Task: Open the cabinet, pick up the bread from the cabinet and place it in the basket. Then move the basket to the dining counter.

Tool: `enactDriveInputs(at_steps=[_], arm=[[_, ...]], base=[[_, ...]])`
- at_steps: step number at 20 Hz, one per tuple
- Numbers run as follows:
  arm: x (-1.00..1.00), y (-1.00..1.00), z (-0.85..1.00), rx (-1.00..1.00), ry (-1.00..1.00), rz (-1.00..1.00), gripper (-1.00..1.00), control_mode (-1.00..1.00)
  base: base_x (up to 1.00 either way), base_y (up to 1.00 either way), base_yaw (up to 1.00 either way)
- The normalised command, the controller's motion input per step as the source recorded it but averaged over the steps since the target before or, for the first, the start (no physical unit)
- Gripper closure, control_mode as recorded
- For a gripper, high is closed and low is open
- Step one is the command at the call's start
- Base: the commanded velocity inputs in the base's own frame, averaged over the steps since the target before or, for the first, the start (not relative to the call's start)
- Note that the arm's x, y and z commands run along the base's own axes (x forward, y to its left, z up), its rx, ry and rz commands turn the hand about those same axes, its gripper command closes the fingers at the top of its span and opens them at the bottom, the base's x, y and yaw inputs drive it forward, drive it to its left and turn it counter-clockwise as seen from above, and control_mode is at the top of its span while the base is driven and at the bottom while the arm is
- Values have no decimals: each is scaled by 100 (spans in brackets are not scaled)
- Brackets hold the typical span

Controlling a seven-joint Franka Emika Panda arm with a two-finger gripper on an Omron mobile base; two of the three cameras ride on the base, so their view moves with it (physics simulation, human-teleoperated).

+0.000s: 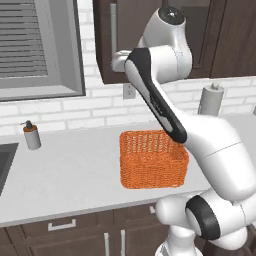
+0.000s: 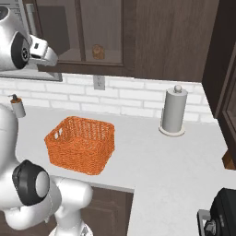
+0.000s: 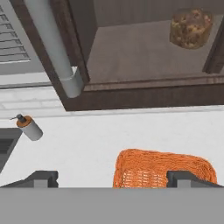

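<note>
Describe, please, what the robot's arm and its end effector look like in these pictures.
The arm is made of glossy white, rounded shell segments joined by dark grey to black joints, with a black strip running along one link. No cables are visible. The end effector ends in two small, dark grey, blocky finger tips, seen in the hand view.

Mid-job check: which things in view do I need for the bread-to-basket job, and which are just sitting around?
Needed:
cabinet
cabinet handle
bread, on the cabinet shelf
basket, on the worktop
gripper, open near the handle

Just sitting around:
soap bottle
paper towel roll
wall socket
</note>
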Motion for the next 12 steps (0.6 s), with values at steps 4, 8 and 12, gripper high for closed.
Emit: enactDriveInputs(at_steps=[4, 8, 12], arm=[[20, 43, 81, -7, -7, 0, -100, -100], [59, 26, 4, -24, 0, -4, -100, -100], [68, 21, 1, -4, 0, -3, -100, -100]], base=[[0, 0, 0], [0, 0, 0], [0, 0, 0]])
